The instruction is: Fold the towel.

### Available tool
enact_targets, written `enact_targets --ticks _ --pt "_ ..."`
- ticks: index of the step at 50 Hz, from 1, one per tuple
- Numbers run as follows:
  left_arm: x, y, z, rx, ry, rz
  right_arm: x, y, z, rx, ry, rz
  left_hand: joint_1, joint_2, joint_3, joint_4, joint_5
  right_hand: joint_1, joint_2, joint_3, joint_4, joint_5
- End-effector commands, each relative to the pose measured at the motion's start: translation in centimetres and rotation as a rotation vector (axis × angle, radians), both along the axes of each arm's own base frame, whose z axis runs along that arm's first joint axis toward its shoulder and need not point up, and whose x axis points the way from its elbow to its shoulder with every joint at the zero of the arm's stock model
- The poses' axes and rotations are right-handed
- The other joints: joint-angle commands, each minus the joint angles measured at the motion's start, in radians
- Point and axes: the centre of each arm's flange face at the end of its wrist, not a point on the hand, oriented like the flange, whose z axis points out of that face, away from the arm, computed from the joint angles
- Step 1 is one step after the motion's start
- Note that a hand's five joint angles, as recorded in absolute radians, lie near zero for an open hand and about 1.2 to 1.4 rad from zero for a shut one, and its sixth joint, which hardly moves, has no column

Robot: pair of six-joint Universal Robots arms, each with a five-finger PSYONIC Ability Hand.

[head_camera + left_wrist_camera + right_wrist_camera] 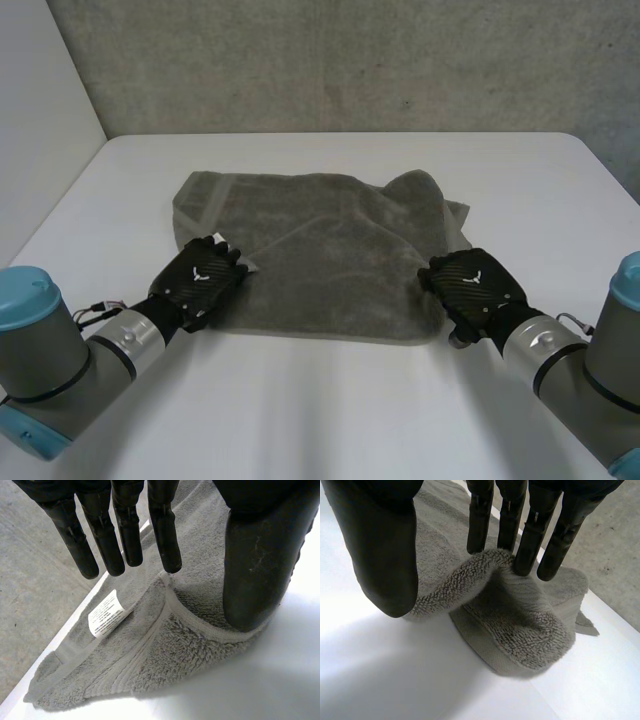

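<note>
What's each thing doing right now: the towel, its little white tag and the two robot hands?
towel: spread out on the table, rumpled at its far right corner.
left hand: open, fingers straight over the near left corner.
right hand: open, thumb and fingers either side of a fold at the near right corner.
tag: lying flat on the towel by the left hand's fingertips.

Plain grey towel (330, 265), white label (105, 614), white table (330, 410).
</note>
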Motion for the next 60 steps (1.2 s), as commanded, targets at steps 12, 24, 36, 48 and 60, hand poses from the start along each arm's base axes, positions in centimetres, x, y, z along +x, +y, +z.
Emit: enact_targets --ticks 12,24,36,48,60 --pt "0.7 -1.6 -0.6 -0.001 -0.003 0.035 1.0 -3.3 -1.9 -0.019 -0.001 -0.013 0.002 0.013 0.019 0.018 0.001 0.757 0.766 0.764 0.765 0.753" --pt "0.8 -1.6 -0.8 0.007 -0.005 0.038 -0.7 -5.4 -0.6 -0.033 -0.05 -0.138 0.005 0.016 0.022 0.021 0.004 0.858 0.867 0.865 0.866 0.854" --pt "2.5 -2.7 -0.7 -0.08 -0.12 0.109 -0.5 -5.0 -0.8 -0.029 -0.04 -0.123 0.081 0.092 0.098 0.097 0.081 0.858 0.867 0.865 0.866 0.854" --pt "4.8 -3.4 0.0 -0.072 -0.116 0.233 -0.7 -5.2 -0.7 -0.03 -0.04 -0.128 0.064 0.075 0.081 0.08 0.063 0.858 0.867 0.865 0.866 0.854" --pt "1.3 0.8 0.6 -0.062 -0.043 -0.097 -0.4 -4.8 -0.8 -0.022 -0.037 -0.119 0.037 0.048 0.054 0.053 0.036 0.858 0.867 0.865 0.866 0.854"
